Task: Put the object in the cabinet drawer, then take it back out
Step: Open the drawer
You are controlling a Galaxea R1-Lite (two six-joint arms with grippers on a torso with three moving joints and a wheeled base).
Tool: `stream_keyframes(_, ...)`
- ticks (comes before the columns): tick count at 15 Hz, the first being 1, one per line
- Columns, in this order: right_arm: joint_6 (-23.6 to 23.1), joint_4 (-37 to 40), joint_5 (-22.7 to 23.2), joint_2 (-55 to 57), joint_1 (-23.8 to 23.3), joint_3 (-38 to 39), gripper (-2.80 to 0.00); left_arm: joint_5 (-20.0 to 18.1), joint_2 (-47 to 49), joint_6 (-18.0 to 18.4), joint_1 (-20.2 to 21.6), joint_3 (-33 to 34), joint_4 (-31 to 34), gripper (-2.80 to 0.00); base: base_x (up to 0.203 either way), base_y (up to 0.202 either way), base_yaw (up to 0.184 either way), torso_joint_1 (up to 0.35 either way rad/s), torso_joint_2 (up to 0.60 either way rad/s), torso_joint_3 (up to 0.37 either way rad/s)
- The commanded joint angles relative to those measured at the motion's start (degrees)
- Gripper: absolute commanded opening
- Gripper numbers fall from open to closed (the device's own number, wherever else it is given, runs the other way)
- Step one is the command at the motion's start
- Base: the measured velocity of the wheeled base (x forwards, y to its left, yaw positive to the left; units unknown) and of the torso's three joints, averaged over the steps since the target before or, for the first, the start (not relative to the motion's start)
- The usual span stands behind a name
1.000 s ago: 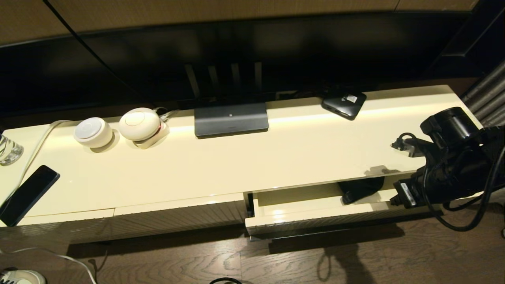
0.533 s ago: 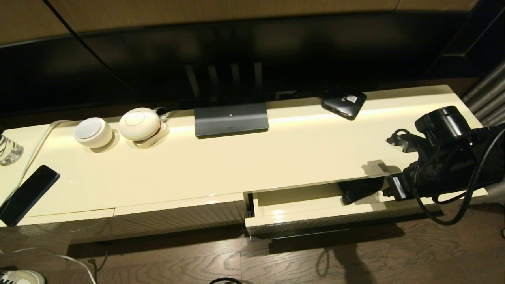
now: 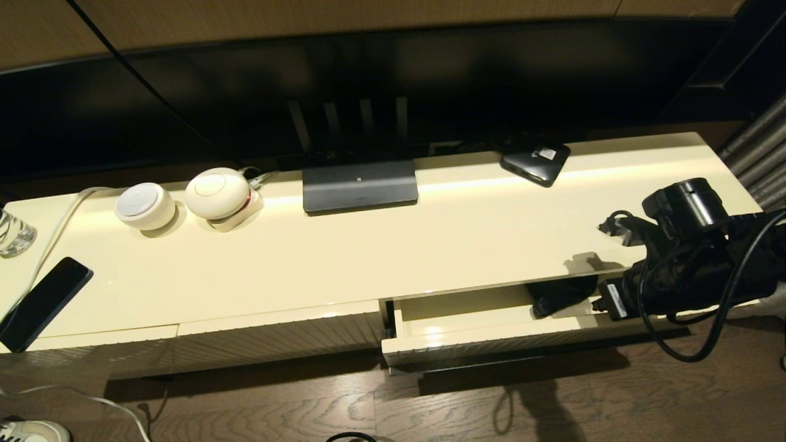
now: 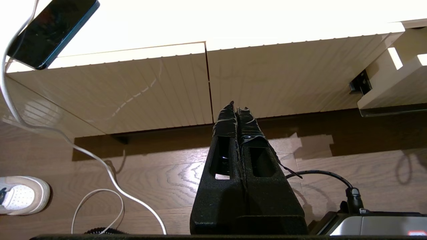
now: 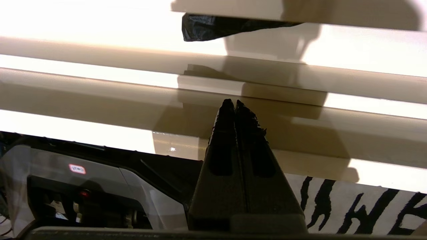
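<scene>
With the black folding umbrella [image 3: 562,294] lying in the half-open cabinet drawer [image 3: 491,344], the empty right gripper [image 5: 235,103], fingers pressed together, must spread and reach in to retrieve it.

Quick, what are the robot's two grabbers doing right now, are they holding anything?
Left gripper: fingers closed, holding nothing, parked low before the cabinet front.
Right gripper: fingers closed, empty, by the open drawer; the umbrella lies inside.

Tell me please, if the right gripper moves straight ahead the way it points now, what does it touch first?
Probably the drawer: the shut right gripper points at its cream front edge. The umbrella lies farther back inside. Depth is unclear.
</scene>
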Motion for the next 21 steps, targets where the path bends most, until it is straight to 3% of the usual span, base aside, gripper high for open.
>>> stream_keyframes(1, -0.2, 0.0, 0.1, 0.7, 0.0, 0.6, -2.8, 0.0, 0.1, 0.0, 0.0, 0.2, 0.0, -2.8, 0.0, 0.0, 0.0, 0.0, 0.0, 0.0)
stream_keyframes(21, 0.1, 1.1, 0.2, -0.8, 0.9, 17.0, -2.8, 0.0, 0.1, 0.0, 0.0, 0.2, 0.0, -2.8, 0.0, 0.0, 0.0, 0.0, 0.0, 0.0)
